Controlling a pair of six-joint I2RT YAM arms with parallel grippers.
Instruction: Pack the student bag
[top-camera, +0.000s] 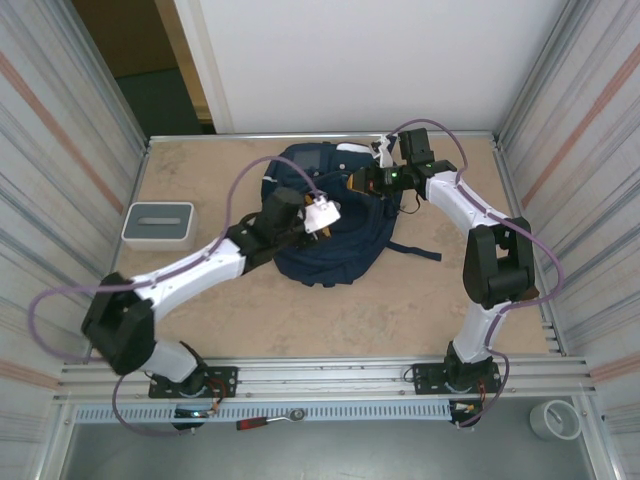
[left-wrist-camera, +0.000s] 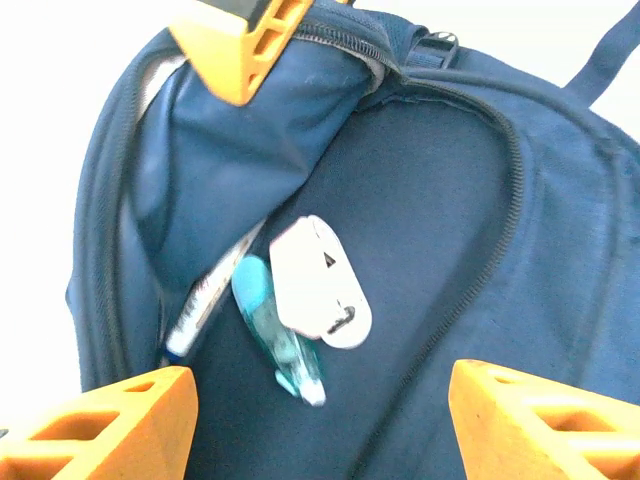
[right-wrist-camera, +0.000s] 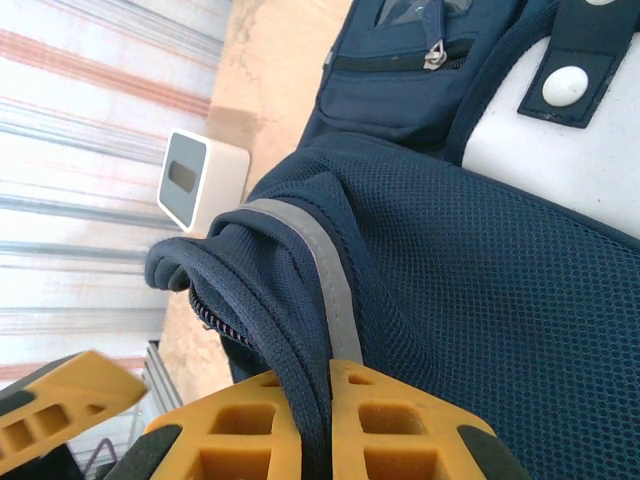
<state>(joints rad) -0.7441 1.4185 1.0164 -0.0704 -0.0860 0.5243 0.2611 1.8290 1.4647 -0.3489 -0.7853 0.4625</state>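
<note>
The large navy blue fabric backpack (top-camera: 340, 250) lies mid-worktop (top-camera: 400, 300) toward the far edge, with its long axis running far to near. My right gripper (right-wrist-camera: 312, 420) has its jaws pinched on the rim of the opening. My left gripper (left-wrist-camera: 320, 385), the nearer one, hangs straight above the open compartment with jaws wide and empty.

Pen (left-wrist-camera: 205, 300) partly hidden by student bag (left-wrist-camera: 480, 200) fold; teal item (left-wrist-camera: 275, 330) too blurred to identify

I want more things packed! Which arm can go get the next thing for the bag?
Left, probably. The left gripper is open and free above the student bag; the right gripper is shut on the bag's edge, holding it open.
</note>
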